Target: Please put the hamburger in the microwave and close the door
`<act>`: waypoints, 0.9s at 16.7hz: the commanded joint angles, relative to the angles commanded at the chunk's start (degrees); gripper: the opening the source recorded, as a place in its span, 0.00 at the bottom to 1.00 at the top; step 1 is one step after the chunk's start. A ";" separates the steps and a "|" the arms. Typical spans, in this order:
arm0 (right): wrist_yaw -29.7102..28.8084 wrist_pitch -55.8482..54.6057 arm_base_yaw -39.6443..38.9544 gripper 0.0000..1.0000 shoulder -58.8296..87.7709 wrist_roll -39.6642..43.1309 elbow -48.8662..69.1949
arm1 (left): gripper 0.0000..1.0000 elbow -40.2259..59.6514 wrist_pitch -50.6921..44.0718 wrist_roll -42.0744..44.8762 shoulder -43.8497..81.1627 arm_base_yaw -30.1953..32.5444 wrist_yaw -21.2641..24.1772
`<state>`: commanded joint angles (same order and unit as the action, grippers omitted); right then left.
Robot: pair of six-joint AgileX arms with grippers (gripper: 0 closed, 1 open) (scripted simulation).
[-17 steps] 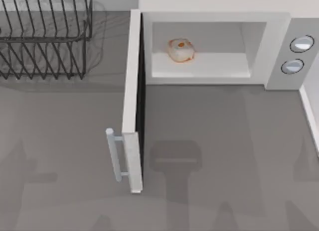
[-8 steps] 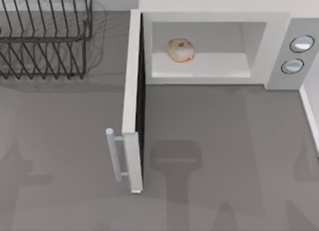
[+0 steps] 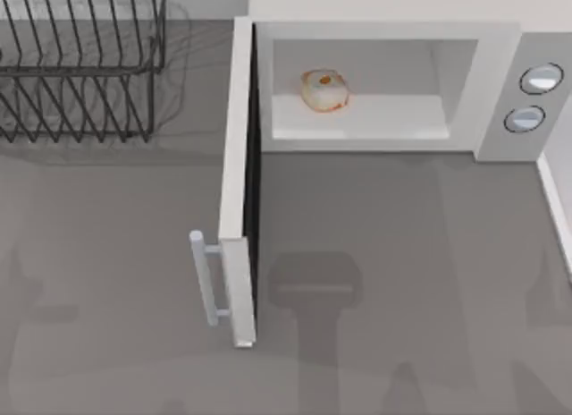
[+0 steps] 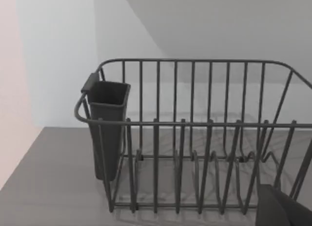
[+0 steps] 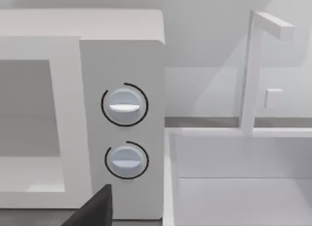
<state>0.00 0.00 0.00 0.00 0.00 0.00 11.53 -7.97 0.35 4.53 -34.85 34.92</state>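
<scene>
The hamburger [image 3: 324,90], a small cream lump with orange patches, lies inside the microwave [image 3: 384,30] on the left part of the cavity floor. The door [image 3: 237,165] stands wide open, swung out toward the table's front, with its pale bar handle [image 3: 204,281] on the left face. A dark edge of my left gripper [image 4: 287,211] shows in the left wrist view, facing a wire rack. The right wrist view has a dark edge of my right gripper [image 5: 95,209] low in front of the microwave's knob panel [image 5: 122,55].
A dark wire dish rack [image 3: 80,71] stands at the back left, with a cutlery cup [image 4: 107,128] at one corner. Two round knobs [image 3: 541,78] sit on the microwave's right panel. A white basin-like unit [image 5: 234,187] adjoins the microwave on the right.
The hamburger and the door have not moved. Faint shadows near the table's front left have shifted slightly.
</scene>
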 joint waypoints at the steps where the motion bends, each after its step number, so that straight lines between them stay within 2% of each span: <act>1: 0.00 0.00 0.00 1.00 0.00 0.00 0.00 | 0.00 0.43 1.10 0.04 1.73 -2.04 2.02; 4: 0.00 0.00 0.00 1.00 0.00 0.00 0.00 | 0.00 1.35 3.78 0.17 4.89 -5.37 5.36; 9: 0.00 0.00 0.00 1.00 0.00 0.00 0.00 | 0.00 1.18 3.65 0.17 4.80 -5.18 5.13; 12: 0.00 0.00 0.00 1.00 0.00 0.00 0.00 | 0.00 3.81 1.75 -1.54 8.36 -2.27 2.01; 15: 0.00 0.00 0.00 1.00 0.00 0.00 0.00 | 0.00 9.25 -2.30 -5.51 16.20 6.00 -5.40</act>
<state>0.00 0.00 0.00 0.00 0.00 0.00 20.78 -10.27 -5.16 20.74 -28.85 29.52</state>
